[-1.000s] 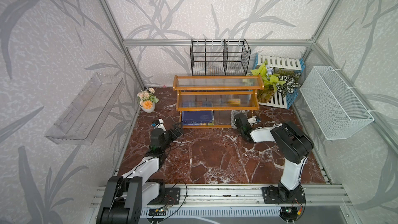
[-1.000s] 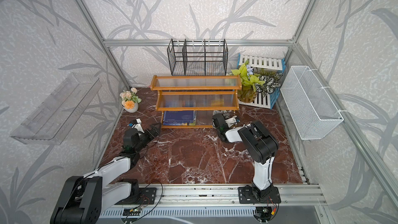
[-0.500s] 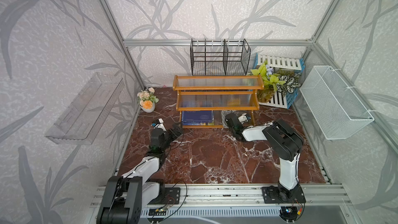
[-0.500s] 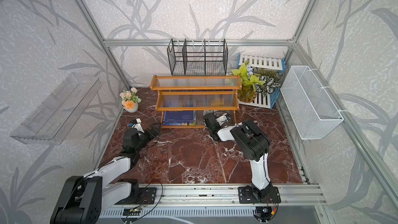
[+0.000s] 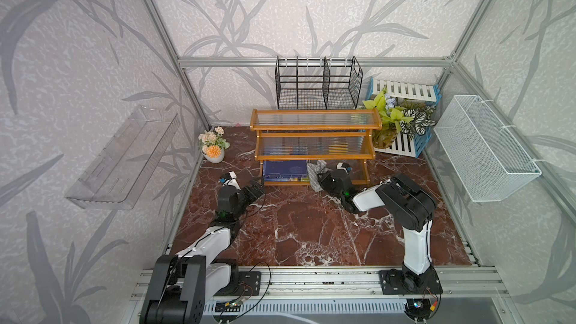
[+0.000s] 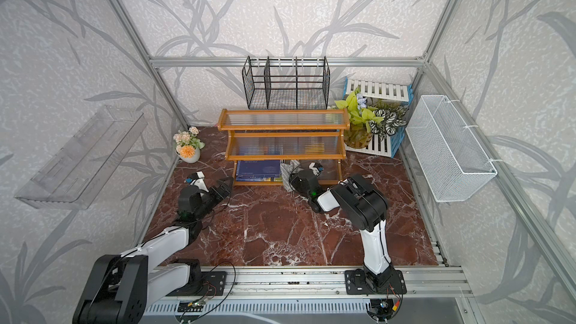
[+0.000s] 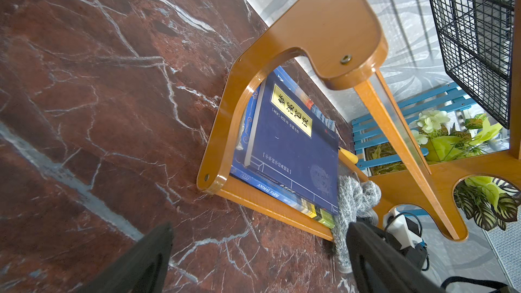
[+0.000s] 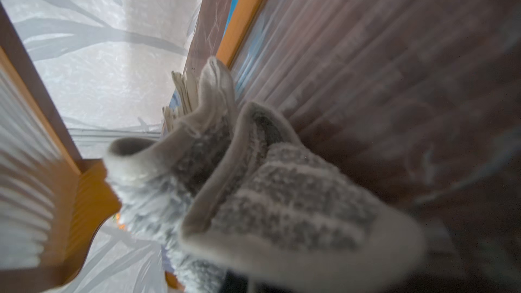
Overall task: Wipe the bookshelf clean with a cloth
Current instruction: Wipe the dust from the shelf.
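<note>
The bookshelf (image 5: 314, 126) stands at the back of the marble floor, orange-brown wood with ribbed clear panels; both top views show it (image 6: 285, 124). Blue books (image 5: 285, 169) lie flat on its lowest tier. My right gripper (image 5: 320, 179) reaches into that tier and is shut on the grey and white striped cloth (image 5: 314, 171), which bunches against the books' right end. The cloth (image 8: 282, 193) fills the right wrist view and hides the jaws. My left gripper (image 5: 256, 187) is open and empty, low over the floor by the shelf's front left corner. The left wrist view shows the cloth (image 7: 352, 198) beside the books (image 7: 293, 142).
A black wire rack (image 5: 318, 85) hangs behind the shelf. A white mesh basket (image 5: 486, 151) is on the right wall and a clear plastic tray (image 5: 124, 157) on the left wall. A flower pot (image 5: 213, 148) stands at back left; a plant (image 5: 396, 120) and slatted crates (image 5: 408, 148) at back right.
My right gripper has slid left along the lowest tier with the cloth, from near the shelf's right end up to the books. The left arm has stayed still.
</note>
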`<move>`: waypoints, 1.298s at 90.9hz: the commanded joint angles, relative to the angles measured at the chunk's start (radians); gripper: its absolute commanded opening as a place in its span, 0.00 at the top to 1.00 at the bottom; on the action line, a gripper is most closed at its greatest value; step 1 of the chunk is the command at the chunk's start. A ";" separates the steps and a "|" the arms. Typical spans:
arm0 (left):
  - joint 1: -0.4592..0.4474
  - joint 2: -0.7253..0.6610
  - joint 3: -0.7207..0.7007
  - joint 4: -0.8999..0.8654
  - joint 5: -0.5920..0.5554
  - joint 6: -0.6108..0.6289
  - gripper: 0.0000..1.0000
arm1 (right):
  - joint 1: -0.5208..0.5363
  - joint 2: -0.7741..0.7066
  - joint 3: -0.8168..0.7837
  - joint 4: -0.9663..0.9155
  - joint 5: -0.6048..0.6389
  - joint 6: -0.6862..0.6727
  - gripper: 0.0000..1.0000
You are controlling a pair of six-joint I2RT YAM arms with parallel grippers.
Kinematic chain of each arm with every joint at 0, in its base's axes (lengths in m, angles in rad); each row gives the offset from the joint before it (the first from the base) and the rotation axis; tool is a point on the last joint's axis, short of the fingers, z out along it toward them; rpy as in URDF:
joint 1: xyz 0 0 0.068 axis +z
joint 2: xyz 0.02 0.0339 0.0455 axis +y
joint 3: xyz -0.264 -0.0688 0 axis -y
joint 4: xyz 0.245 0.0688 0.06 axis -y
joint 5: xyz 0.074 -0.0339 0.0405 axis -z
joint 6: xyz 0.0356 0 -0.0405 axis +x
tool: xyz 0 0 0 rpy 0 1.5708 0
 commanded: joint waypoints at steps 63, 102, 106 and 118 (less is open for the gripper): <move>0.020 -0.012 0.067 -0.077 -0.031 0.027 0.00 | -0.469 -1.057 -0.310 -1.047 -0.088 -0.444 1.00; 0.023 -0.007 0.082 -0.115 -0.068 0.042 0.00 | -0.717 -0.745 -0.183 -0.881 -0.254 -0.464 1.00; 0.024 -0.009 0.079 -0.117 -0.070 0.043 0.00 | -0.718 -0.704 -0.162 -0.874 -0.272 -0.464 1.00; 0.025 -0.026 0.068 -0.128 -0.086 0.043 0.00 | -0.718 -0.702 -0.162 -0.863 -0.262 -0.470 1.00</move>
